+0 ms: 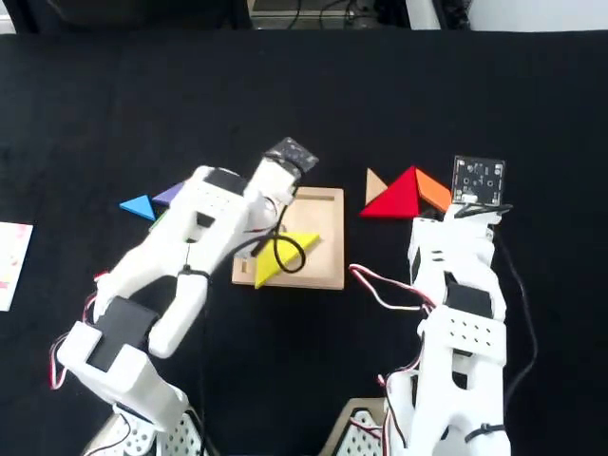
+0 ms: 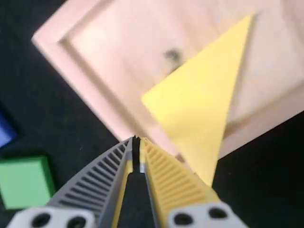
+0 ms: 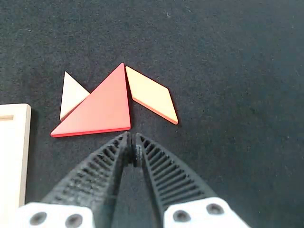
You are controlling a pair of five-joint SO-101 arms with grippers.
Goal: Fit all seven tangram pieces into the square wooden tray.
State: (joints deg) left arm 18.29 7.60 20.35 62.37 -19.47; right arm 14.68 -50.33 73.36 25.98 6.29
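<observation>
The square wooden tray (image 1: 323, 214) lies mid-table. A yellow triangle (image 2: 204, 109) rests tilted in it, one corner overhanging the tray's rim (image 2: 95, 102) onto the black cloth. My left gripper (image 2: 135, 142) hovers shut at that rim beside the yellow triangle (image 1: 285, 256), with nothing between its fingers. Right of the tray lie a red triangle (image 3: 99, 109), an orange parallelogram (image 3: 152, 97) and a small tan triangle (image 3: 71, 92), all touching. My right gripper (image 3: 132, 140) is shut, its tips just short of the red triangle's nearest corner.
A green square (image 2: 26, 183) and a blue piece (image 2: 4, 133) lie left of the tray; the high view shows a blue triangle (image 1: 139, 206) and a purple piece (image 1: 169, 195) there. A white card (image 1: 11, 261) sits at the table's left edge.
</observation>
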